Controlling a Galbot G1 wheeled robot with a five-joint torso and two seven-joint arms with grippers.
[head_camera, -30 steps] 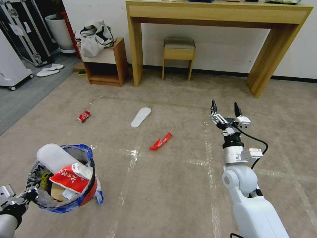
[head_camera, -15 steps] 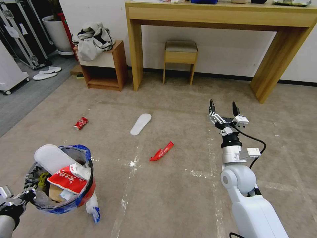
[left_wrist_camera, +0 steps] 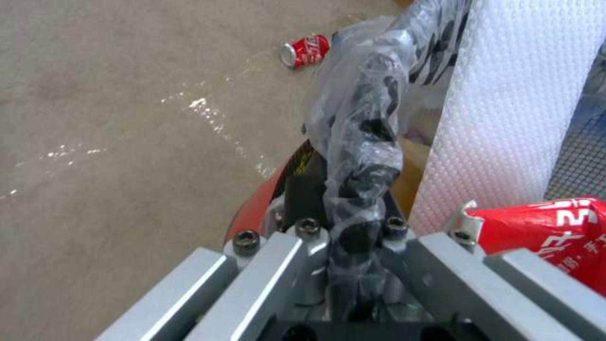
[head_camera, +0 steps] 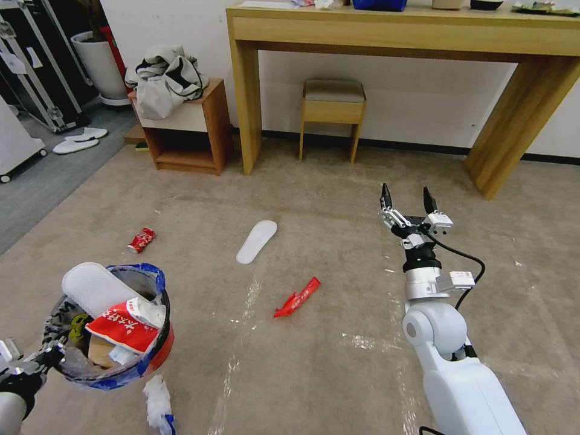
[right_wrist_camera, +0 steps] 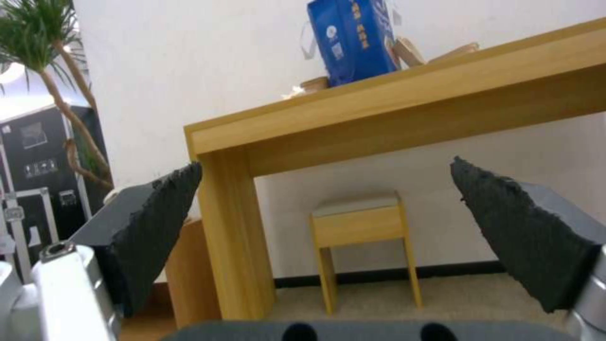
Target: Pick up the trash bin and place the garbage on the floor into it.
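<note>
the left gripper is cut by the head view's lower left corner, its fingers hidden behind the plastic at the trash bin rim; the brown bag and small bottle inside lie mostly covered by a red wrapper; the tissue runs off the bottom edge; the red can print is too small to read

The left pincer sits low at near left, clamped on a rim (fingers pressed together). The right arm reaches forward, its pincer upright, fingers spread wide.
</note>
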